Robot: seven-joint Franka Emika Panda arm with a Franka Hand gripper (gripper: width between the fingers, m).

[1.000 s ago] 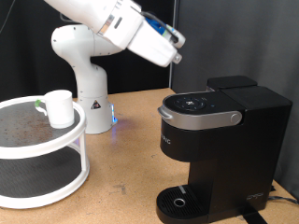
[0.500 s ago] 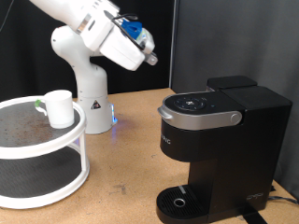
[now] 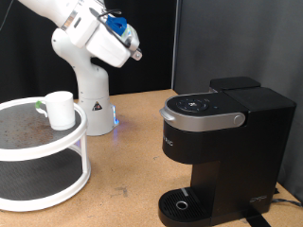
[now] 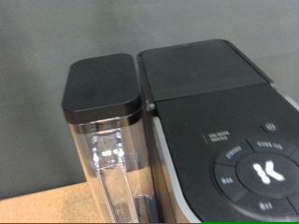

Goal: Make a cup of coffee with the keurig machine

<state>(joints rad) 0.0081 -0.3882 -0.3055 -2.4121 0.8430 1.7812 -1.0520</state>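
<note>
The keurig machine (image 3: 222, 142) stands at the exterior view's right with its lid down and nothing on its round drip base (image 3: 180, 203). The wrist view shows its top panel with buttons (image 4: 248, 159) and its clear water tank (image 4: 105, 140) from above. The cup (image 3: 60, 109) sits on the top tier of a white round stand (image 3: 43, 151) at the exterior view's left. My gripper (image 3: 133, 49) hangs high in the air between the cup and the machine, touching neither. Its fingers do not show in the wrist view, and nothing is seen in them.
A small green bit shows at the handle of the cup on the stand's top tier. The white robot base (image 3: 90, 85) stands behind the stand. The wooden table (image 3: 133, 161) lies between stand and machine. A cable (image 3: 284, 200) runs off at the right.
My arm has swung up and towards the exterior view's left, away from above the machine. The cup and machine have not moved.
</note>
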